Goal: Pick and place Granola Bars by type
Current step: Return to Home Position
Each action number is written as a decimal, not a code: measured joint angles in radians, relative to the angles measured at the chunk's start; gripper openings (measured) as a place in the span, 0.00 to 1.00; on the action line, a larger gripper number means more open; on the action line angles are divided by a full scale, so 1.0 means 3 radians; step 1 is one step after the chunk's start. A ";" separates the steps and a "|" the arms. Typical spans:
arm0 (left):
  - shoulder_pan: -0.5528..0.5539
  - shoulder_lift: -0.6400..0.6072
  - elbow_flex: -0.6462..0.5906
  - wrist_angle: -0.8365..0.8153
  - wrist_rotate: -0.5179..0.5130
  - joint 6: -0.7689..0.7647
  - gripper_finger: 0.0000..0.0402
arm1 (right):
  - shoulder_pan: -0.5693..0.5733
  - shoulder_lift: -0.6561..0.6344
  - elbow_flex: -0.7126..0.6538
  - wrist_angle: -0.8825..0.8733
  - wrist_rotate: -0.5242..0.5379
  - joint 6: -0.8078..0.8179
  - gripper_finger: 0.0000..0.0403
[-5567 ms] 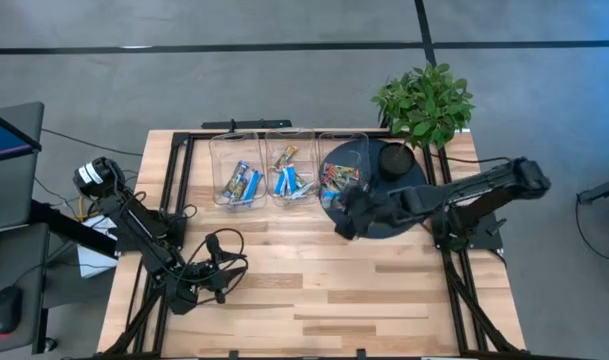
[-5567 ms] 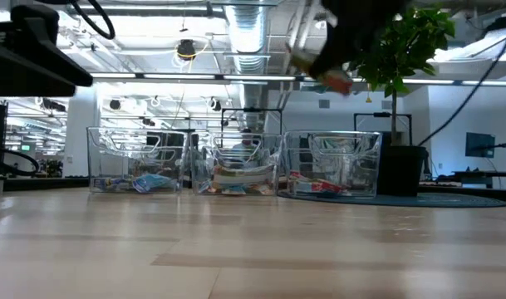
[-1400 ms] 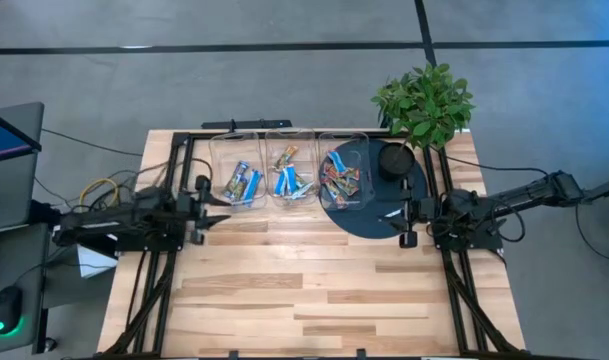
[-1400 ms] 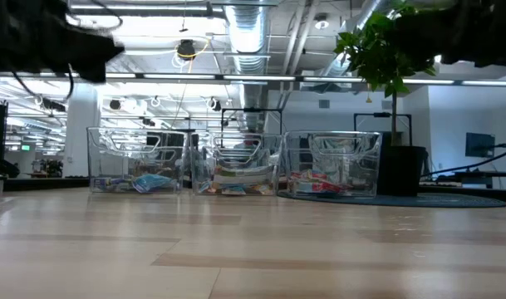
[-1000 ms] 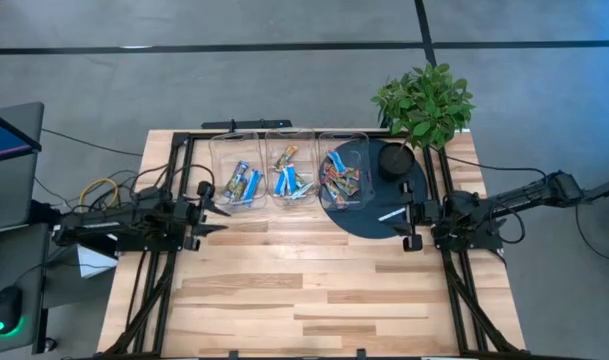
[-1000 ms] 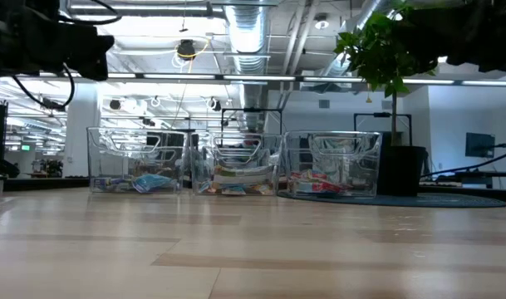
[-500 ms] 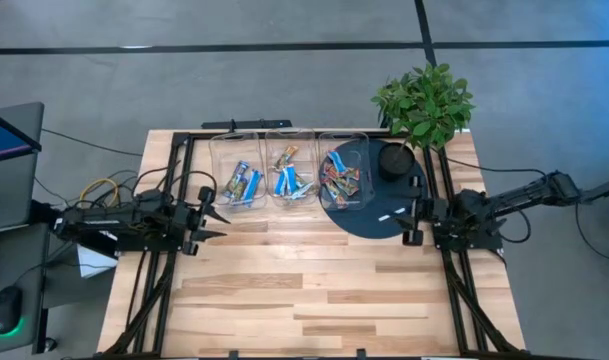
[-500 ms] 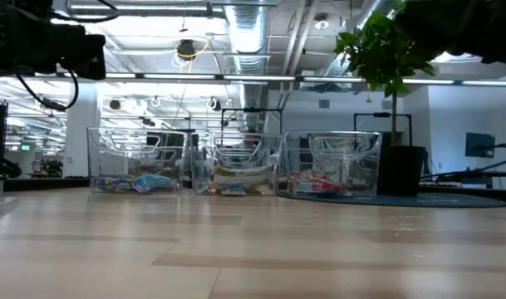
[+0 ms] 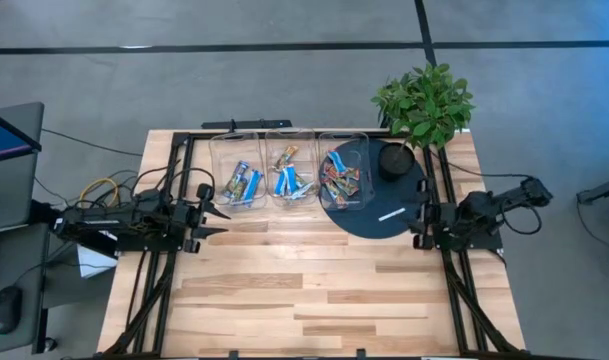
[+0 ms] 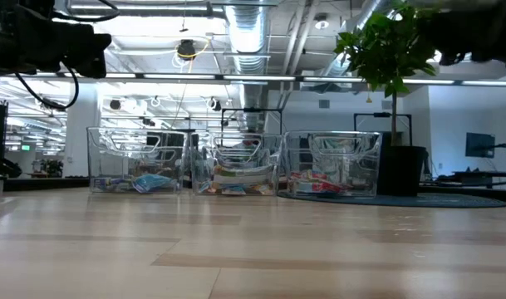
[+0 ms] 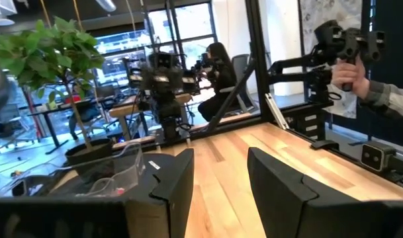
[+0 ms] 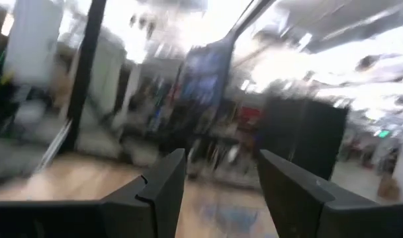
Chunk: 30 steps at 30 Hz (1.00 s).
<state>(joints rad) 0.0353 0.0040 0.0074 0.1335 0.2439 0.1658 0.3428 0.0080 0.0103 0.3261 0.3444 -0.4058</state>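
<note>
The granola bars lie in three clear bins at the table's far side: blue ones (image 9: pixel 242 184) in the left bin, blue and silvery ones (image 9: pixel 290 180) in the middle bin, orange-red ones (image 9: pixel 339 186) in the right bin. My left gripper (image 9: pixel 214 217) hovers open at the table's left edge, pointing level toward the right, near the left bin. My right gripper (image 9: pixel 415 225) hovers open at the right edge, pointing left. In both wrist views the fingers (image 11: pixel 218 178) (image 12: pixel 218 182) have nothing between them.
The right bin (image 9: pixel 342 150) stands on a dark round mat (image 9: pixel 379 225), which also bears a small white stick-like mark (image 9: pixel 391 214) and a potted plant (image 9: pixel 424 100). Bare wood (image 9: pixel 314 290) fills the near half. A person's hand (image 11: pixel 355 69) shows beyond the table.
My right gripper has drawn back a little toward the table's right edge and turned a good way, while the arm behind it has folded in. Its fingers have opened. The bars and bins have kept their places.
</note>
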 joint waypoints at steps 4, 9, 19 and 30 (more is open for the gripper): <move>0.0000 -0.0001 0.0000 0.0003 -0.0002 0.0048 0.34 | 0.0107 -0.0017 0.0226 -0.0661 -0.0010 0.0067 0.45; 0.0005 0.0004 -0.0002 0.0034 0.0009 0.0127 0.34 | 0.0027 -0.0021 0.0381 -0.0820 -0.0147 0.0151 0.45; 0.0005 0.0005 -0.0004 -0.0001 0.0037 0.0179 0.35 | -0.0645 -0.0017 -0.0008 -0.0568 -0.0904 0.0486 0.44; 0.0005 0.0006 -0.0004 -0.0195 0.0016 0.0177 0.35 | -0.0912 -0.0017 -0.0011 -0.0733 -0.1205 0.0660 0.44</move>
<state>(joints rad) 0.0368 0.0059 0.0063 0.0750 0.2488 0.2187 0.0692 0.0029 0.0071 0.1061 -0.0170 -0.2079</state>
